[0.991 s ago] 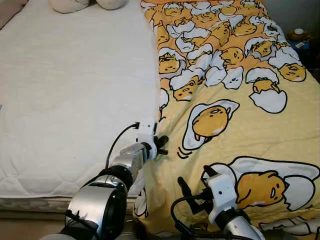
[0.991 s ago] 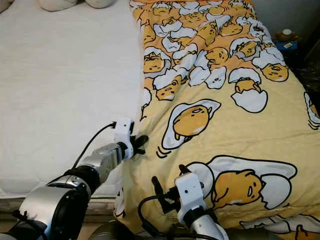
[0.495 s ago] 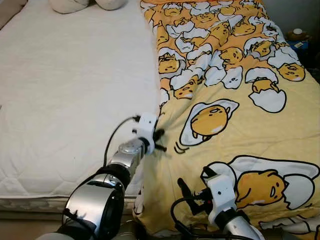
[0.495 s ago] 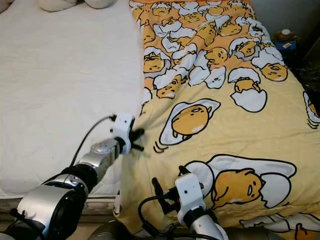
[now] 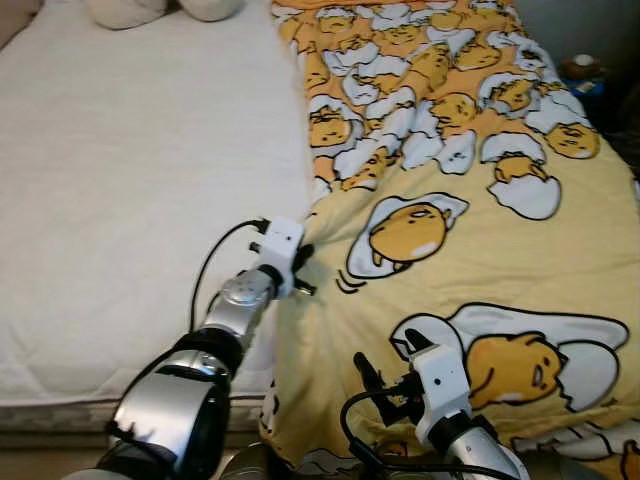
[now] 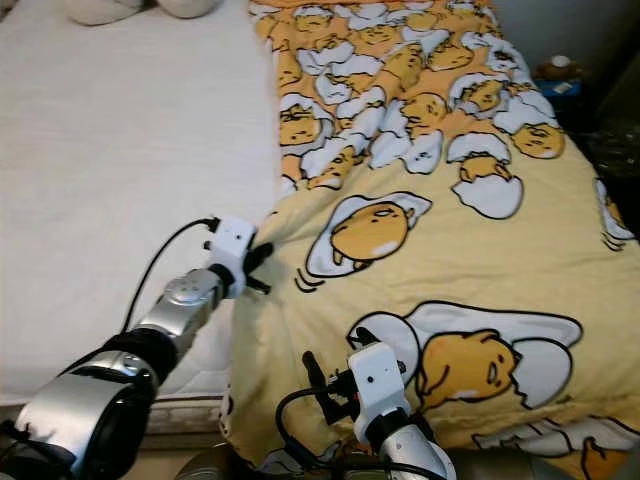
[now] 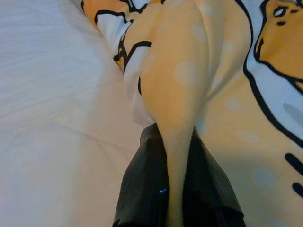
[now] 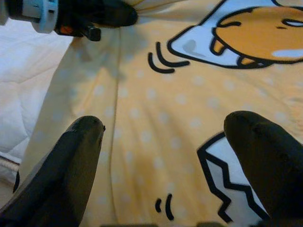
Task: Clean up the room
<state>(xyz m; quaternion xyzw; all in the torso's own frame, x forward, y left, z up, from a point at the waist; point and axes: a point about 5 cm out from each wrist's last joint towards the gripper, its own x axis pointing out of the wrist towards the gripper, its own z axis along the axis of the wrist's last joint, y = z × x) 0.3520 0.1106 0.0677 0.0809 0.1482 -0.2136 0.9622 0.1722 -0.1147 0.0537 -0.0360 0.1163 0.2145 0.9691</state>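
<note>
We log the left gripper (image 5: 300, 268) at frame centre pinching the yellow egg-print cotton blanket (image 5: 470, 250); right gripper (image 8: 170, 161), bottom, spread wide.

one blanket (image 5: 470, 210), one mattress (image 5: 130, 180), two pillows (image 5: 165, 8)

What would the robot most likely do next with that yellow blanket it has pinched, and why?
Probably keep drawing the fold sideways over the bare white mattress. The left gripper is shut on the blanket at its edge, and the blanket covers only one half of the bed. The right gripper hangs open above it.
</note>
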